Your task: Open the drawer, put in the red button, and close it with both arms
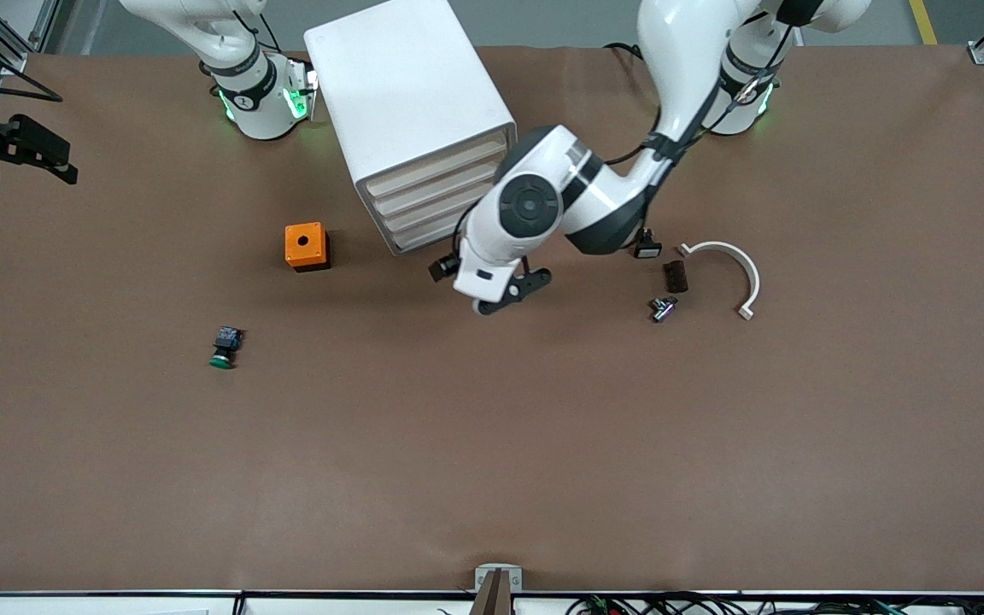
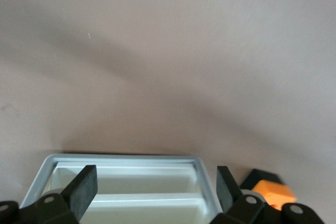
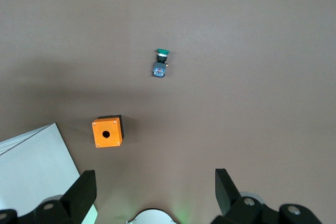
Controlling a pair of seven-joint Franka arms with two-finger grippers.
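1. Left arm point(image 1: 671, 77): reaches from its base down and across, wrist bent over, left gripper point(image 1: 515, 290) low over the desk point(image 1: 492, 461), just in front of the cabinet's drawer fronts.
2. Left jaws: wide apart, nothing betw. them.
3. Right arm point(image 1: 227, 43): waits, held up above its own base. Right gripper point(image 3: 155, 182) faces down at the desk; jaws wide apart, empty.
4. Cabinet point(image 1: 407, 85): white box, stands betw. the two bases. 4 cream drawer fronts, stacked.
5. The drawer point(image 1: 436, 192): all 4 look pushed in, flush w/ the frame. Contents can't be seen.
6. Red button: can't tell where it is.
7. Orange box point(image 1: 306, 246) w/ hole: on desk beside the cabinet, toward the right arm's end.
8. Green button point(image 1: 225, 348): on its side, nearer the front camera than the orange box.
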